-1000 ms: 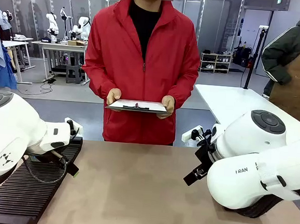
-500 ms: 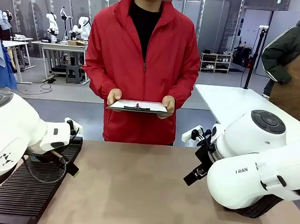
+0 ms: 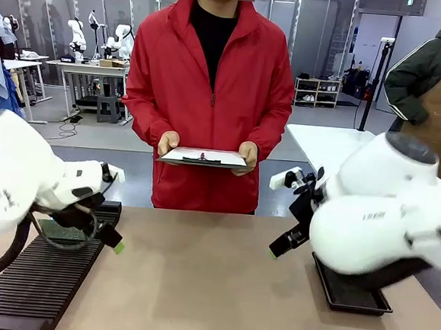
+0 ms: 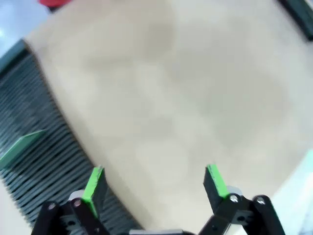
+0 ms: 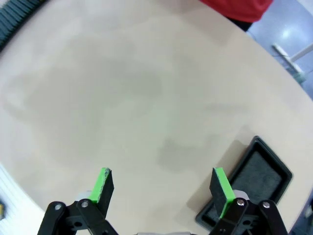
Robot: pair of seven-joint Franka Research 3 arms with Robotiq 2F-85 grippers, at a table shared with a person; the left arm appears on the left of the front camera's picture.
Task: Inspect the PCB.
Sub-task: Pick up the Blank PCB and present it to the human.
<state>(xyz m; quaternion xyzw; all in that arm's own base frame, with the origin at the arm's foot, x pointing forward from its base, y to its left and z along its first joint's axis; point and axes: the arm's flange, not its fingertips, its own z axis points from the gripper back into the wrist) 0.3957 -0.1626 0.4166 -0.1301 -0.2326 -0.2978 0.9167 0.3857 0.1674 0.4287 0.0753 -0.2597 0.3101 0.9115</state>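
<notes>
Front view has a person point(image 3: 212, 80) in a red jacket standing at the far side of the table point(image 3: 196, 285), both hands holding a white clipboard point(image 3: 203, 157) with a black clip level at the waist. Whatever is on its sheet is too small to read. Dark lettering on the white shell of the right arm point(image 3: 373, 216) is blurred beyond reading. The PCB point(image 4: 22, 148) stands upright in the black slatted rack point(image 4: 49, 161) at the robot's left side of the table, with nothing touching it. In the left wrist view it is a plain green board, too blurred for any print to be made out. The left gripper point(image 4: 154, 178) hangs near it, its green-padded fingers spread wide with nothing between them, one over the rack's edge and the other over bare tabletop. The right gripper point(image 5: 161, 183) also has its fingers spread apart and empty above the bare table. The small black tray point(image 5: 259, 144) lies just beside one of its fingers.
</notes>
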